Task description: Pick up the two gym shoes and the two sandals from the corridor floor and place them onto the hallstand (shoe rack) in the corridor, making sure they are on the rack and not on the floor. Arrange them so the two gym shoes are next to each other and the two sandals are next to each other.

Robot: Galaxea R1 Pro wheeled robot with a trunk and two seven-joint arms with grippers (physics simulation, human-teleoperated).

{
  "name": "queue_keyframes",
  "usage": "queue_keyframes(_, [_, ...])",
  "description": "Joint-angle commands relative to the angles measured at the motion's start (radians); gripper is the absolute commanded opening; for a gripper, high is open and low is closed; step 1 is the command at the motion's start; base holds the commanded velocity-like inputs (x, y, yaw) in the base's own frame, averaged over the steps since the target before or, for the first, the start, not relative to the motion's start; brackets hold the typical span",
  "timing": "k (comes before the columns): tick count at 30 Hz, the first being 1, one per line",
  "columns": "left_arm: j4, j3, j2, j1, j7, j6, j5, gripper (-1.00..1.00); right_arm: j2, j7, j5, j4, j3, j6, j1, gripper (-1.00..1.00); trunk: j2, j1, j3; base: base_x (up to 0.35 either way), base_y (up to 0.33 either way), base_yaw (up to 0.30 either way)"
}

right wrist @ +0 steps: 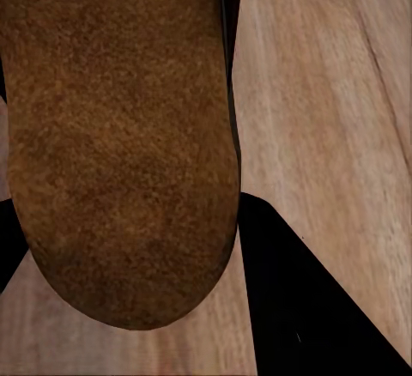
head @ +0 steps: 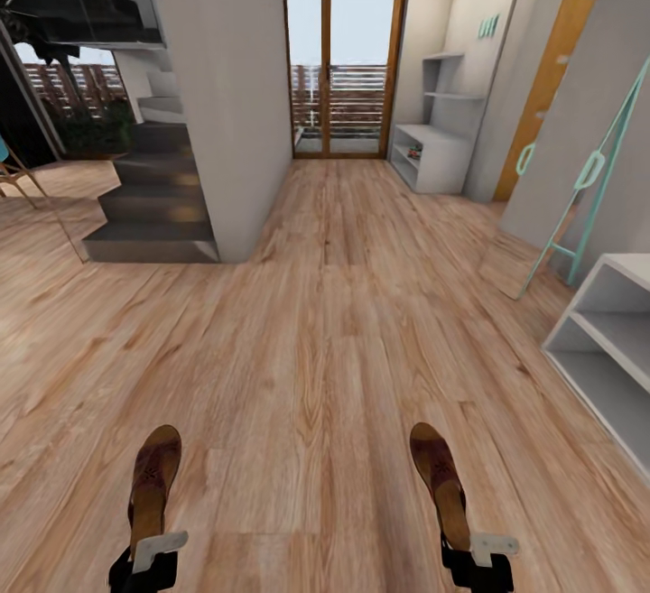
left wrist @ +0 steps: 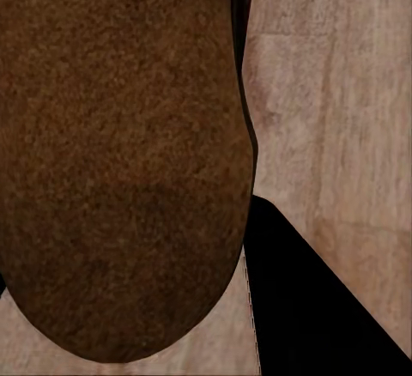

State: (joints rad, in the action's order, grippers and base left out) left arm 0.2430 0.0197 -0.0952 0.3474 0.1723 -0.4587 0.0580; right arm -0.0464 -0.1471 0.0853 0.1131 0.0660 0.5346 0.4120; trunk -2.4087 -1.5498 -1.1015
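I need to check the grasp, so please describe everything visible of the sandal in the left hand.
The sandal is slim, with a tan-brown, suede-like footbed and dark-brown straps across its front. It is held above the wood floor, pointing forward, and the left hand grips its heel end. In the left wrist view its rounded footbed looks grainy and plain.

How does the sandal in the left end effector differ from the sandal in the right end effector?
The left sandal leans with its toe a little to the right in the head view; the right sandal leans its toe to the left. The left end effector holds its sandal at the heel end, and so does the right end effector. Both are brown, with tan footbeds facing up, and point down the corridor.
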Motion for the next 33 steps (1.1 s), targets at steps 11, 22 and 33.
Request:
queue_keyframes(11, [-0.001,0.0,0.0,-0.004,-0.007,-0.004,0.002,-1.0,0.0,-0.003,0.004,-0.003,0.006,0.002,0.001,-1.0,0.0,0.0,-0.001,0.338,0.0,0.0])
queue_keyframes(22, [-0.001,0.0,0.0,-0.004,-0.007,-0.003,0.005,-1.0,0.0,-0.003,0.004,-0.003,0.006,0.001,0.001,-1.0,0.0,0.0,-0.001,0.338,0.0,0.0])
queue_keyframes(33, [-0.001,0.0,0.0,-0.004,-0.008,-0.003,0.006,-1.0,0.002,-0.003,0.005,-0.003,0.006,0.001,0.001,-1.0,0.0,0.0,-0.001,0.338,0.0,0.0])
